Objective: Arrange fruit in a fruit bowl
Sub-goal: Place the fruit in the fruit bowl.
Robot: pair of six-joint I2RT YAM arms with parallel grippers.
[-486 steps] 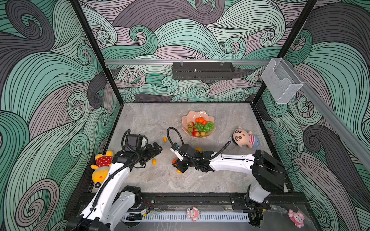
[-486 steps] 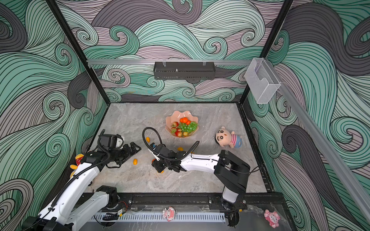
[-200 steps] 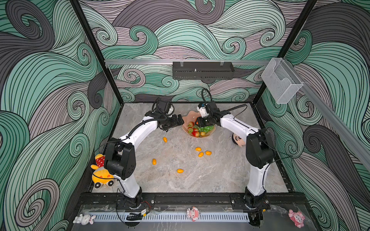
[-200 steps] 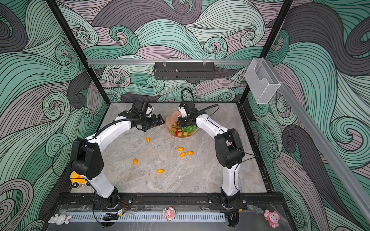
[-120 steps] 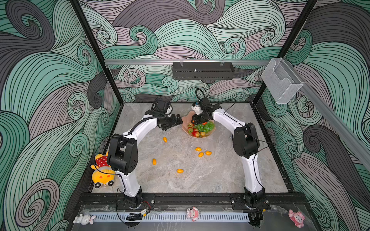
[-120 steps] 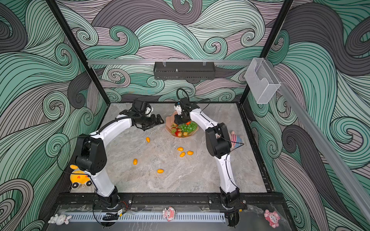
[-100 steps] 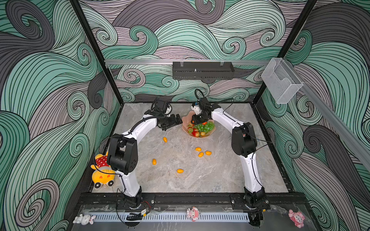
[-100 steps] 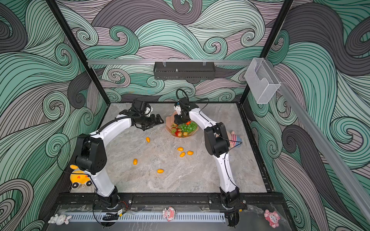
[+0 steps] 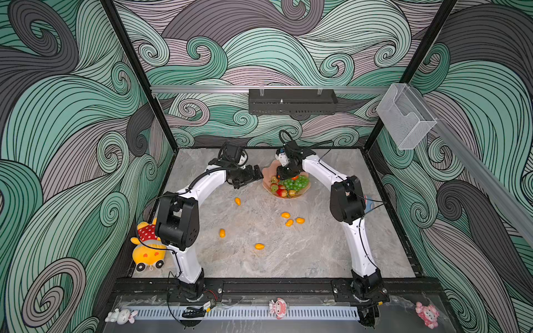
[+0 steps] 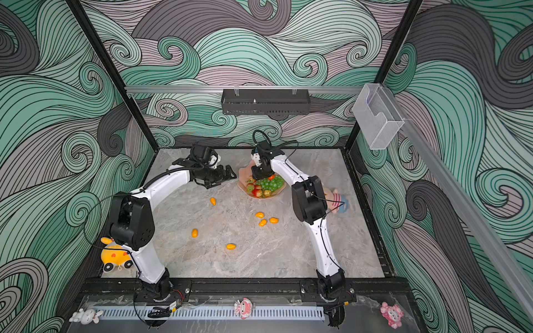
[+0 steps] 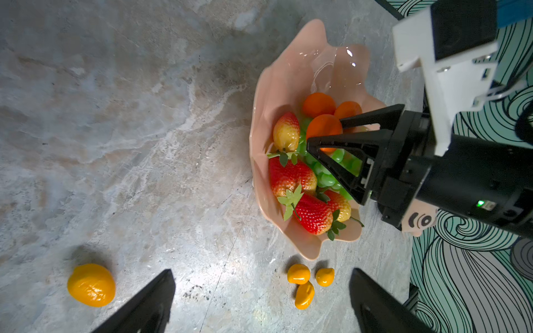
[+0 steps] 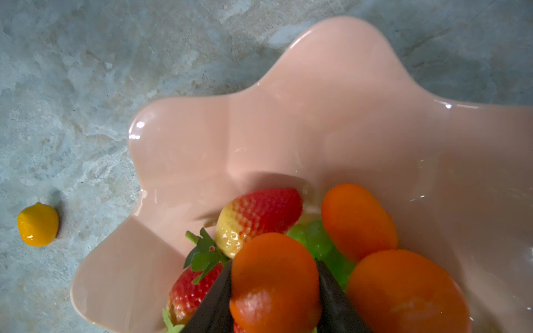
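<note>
— Tangerine (image 12: 275, 282) pinched in the right gripper (image 11: 326, 132), is it over the fruit bowl (image 12: 317, 101)?
— Yes, with a finger pressed to each side. Straight below are the green grape bunch (image 9: 294, 182) and two more tangerines (image 12: 357, 222), with strawberries (image 11: 291, 176) alongside. I'd guess it could roll off that heap.
— And the left gripper (image 9: 253, 176)?
— Empty, jaws spread wide, hovering just beside the bowl's rim. Six yellow-orange ovals (image 9: 237, 201) lie out on the table (image 9: 288, 259), and the closest is nearer that arm.

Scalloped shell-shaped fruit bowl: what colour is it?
Glossy peach-pink bowl, unpatterned; clearest in the right wrist view.
</note>
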